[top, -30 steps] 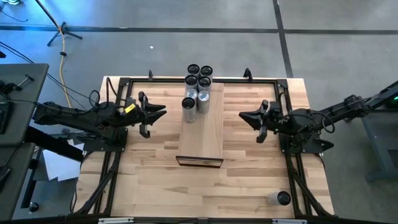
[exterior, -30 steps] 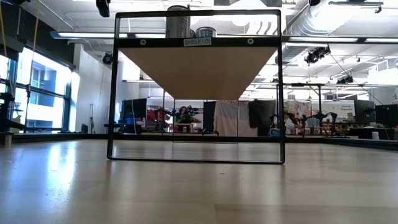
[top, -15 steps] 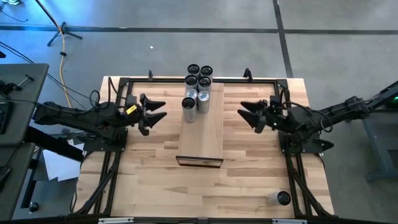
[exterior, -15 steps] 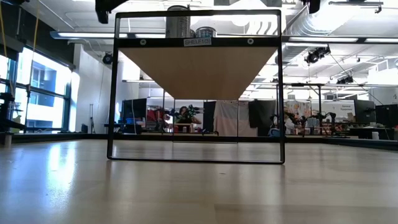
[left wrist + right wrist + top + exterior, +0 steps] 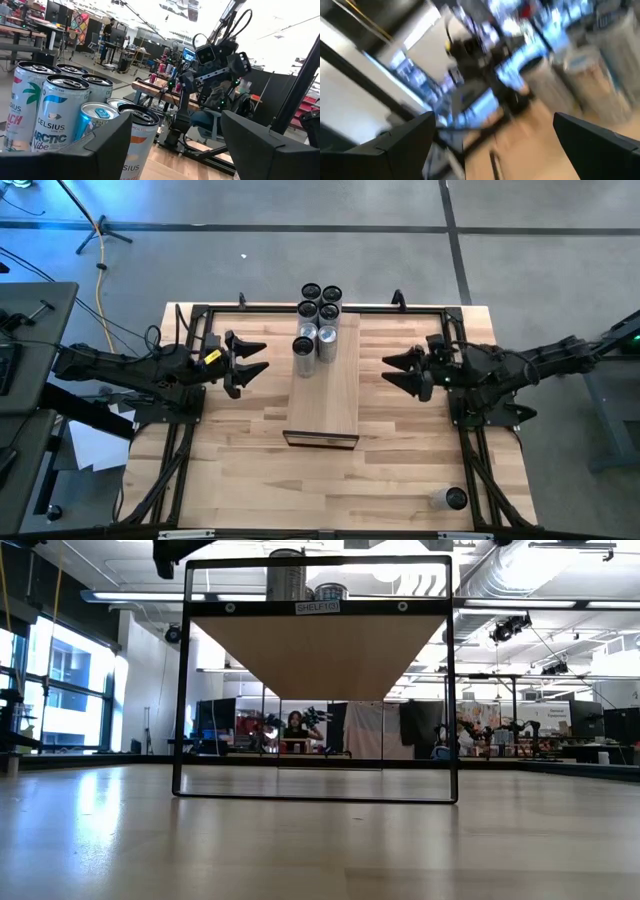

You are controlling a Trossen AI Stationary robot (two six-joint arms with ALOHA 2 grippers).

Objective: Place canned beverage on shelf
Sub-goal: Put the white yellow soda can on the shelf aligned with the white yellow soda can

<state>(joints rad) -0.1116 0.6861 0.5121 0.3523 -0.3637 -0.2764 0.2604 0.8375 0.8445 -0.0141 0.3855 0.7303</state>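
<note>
High view, shelf: the shelf (image 5: 325,385) ran lengthwise down the middle of the bench (image 5: 240,460), a pale board with its labelled short end nearest the viewer.
High view, cans: a cluster of cans (image 5: 319,320) stood at the shelf's far end, two silver ones among the dark-topped ones, all on the board.
High view, stray can: one can (image 5: 450,498) stood upright at the bench's near right corner, well apart from the shelf.
High view, left hand: the left hand (image 5: 254,359) hung left of the shelf, fingers spread, holding nothing.
High view, right hand: the right hand (image 5: 396,370) hung right of the shelf, fingers spread wide, released and empty.
Low view: the shelf showed from below in its black frame (image 5: 183,690), with two cans on top.
Left wrist view: Celsius cans (image 5: 60,112) stood close ahead past the parted fingers (image 5: 107,150); the right arm (image 5: 215,70) faced them beyond.
Right wrist view: blurred; fingers (image 5: 395,145) apart, nothing between.
</note>
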